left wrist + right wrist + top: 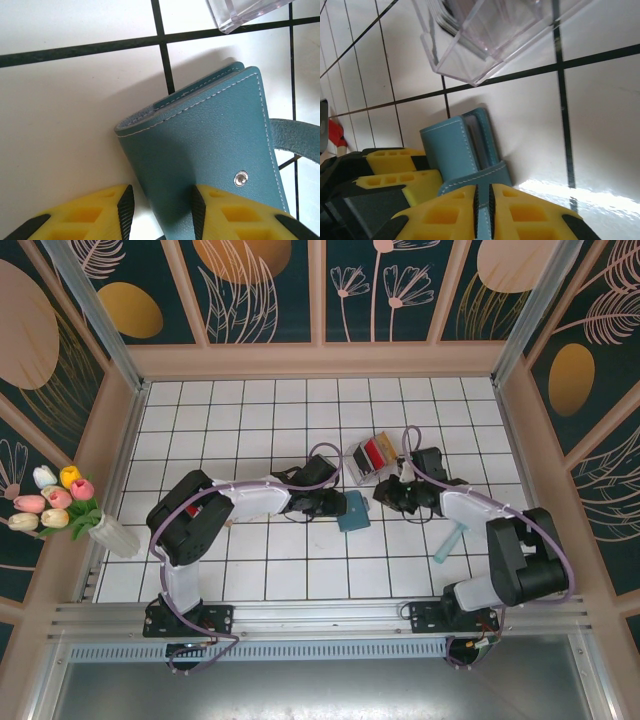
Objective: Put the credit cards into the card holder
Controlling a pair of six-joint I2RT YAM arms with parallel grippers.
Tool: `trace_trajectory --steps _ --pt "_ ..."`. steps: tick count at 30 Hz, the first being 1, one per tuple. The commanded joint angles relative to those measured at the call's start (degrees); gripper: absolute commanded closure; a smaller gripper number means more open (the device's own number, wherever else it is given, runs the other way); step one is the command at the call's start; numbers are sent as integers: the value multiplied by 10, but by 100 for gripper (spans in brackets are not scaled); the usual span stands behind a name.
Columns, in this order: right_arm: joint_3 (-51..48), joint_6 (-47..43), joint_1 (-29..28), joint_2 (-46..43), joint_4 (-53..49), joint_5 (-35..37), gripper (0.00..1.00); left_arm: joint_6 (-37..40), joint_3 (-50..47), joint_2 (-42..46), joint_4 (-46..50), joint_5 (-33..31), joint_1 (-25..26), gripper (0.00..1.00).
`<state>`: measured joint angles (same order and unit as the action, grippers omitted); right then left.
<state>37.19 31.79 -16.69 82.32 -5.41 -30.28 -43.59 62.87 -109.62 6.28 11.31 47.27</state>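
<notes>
A vase of tulips (108, 535) stands at the left edge of the top view, beside the white tiled tabletop (230, 420). From the lower left the left arm (250, 502) reaches toward the middle, where the left tool (330, 506) meets the teal card holder (353, 512) lying just below the frame's center. In the left wrist view that tool's yellow fingers (230, 215) sit at the bottom edge on either side of the folded card holder, clasping its lower end; a metal snap stud (241, 178) shows on its cover and a teal strap (295, 137) runs off to the right. Just above and right of the holder in the top view stands a clear rack (357, 466) with the credit cards (377, 452) in it, red and tan showing. Right of center, the right tool (388, 496) sits close beside the holder; in the right wrist view its fingers (530, 215) are pressed nearly together, empty, with the holder's strap beyond them. Farther right a pale blue-green bar (447, 540) lies on the tiles beside the right arm (500, 540)
</notes>
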Motion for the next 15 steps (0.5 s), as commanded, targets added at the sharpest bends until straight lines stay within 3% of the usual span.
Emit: trace_trajectory --steps 1,15 --pt "1 -11 -10 18 32 -24 83 21 5 -30 20 -13 4 60" --pt "4 -19 -35 44 43 -34 83 29 11 -36 26 -8 5 60"
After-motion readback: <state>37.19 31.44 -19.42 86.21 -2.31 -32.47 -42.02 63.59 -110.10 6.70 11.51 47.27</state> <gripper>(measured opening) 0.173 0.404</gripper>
